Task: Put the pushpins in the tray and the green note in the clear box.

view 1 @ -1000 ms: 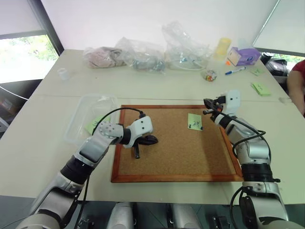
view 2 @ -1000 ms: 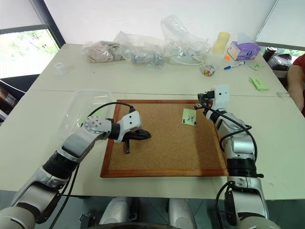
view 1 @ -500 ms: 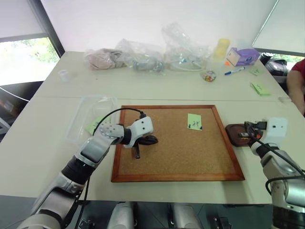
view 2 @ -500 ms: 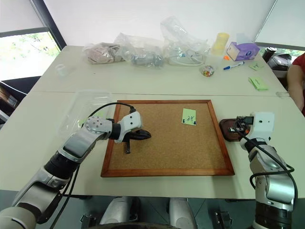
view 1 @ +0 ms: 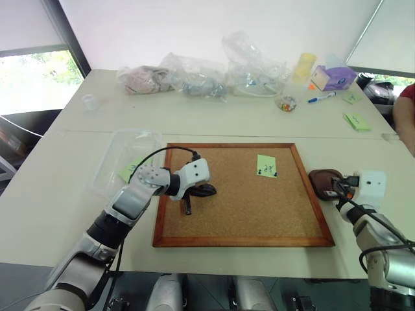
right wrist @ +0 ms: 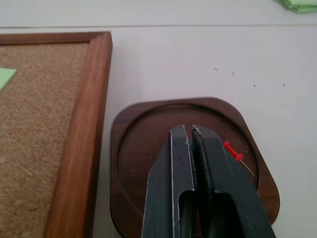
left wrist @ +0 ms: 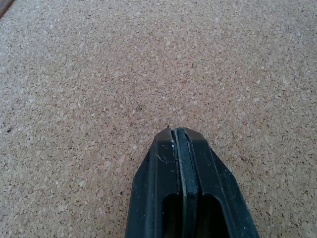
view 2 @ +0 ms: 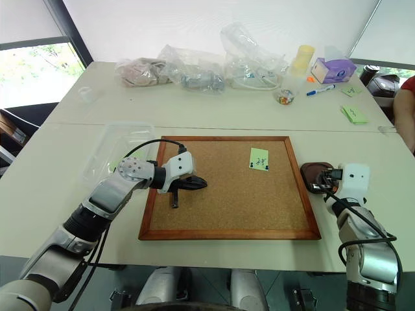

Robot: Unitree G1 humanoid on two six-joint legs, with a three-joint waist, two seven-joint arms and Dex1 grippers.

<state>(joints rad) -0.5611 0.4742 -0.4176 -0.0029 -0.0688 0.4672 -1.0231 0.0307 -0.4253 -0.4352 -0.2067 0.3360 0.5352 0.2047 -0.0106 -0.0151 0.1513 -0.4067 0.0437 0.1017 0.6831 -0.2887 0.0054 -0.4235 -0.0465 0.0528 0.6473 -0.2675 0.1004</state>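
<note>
L hand (left wrist: 177,136) shut, empty, over bare corkboard (view 1: 240,194), nr its left side. R hand (right wrist: 191,133) above tray (right wrist: 133,148), fingers parted only a crack, gripping nothing. Red pushpin (right wrist: 232,150) lies in tray. Tray on tabletop (view 1: 65,194) just right of corkboard. Green note (view 1: 266,165) still pinned on corkboard, upper right. Clear box (view 1: 126,155) left of corkboard.

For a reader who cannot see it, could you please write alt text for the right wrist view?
The right gripper hovers with its two black fingers a thin slit apart over a dark brown shallow tray, where a red pushpin lies beside them. The tray sits on a white table next to a wood-framed corkboard.
</note>
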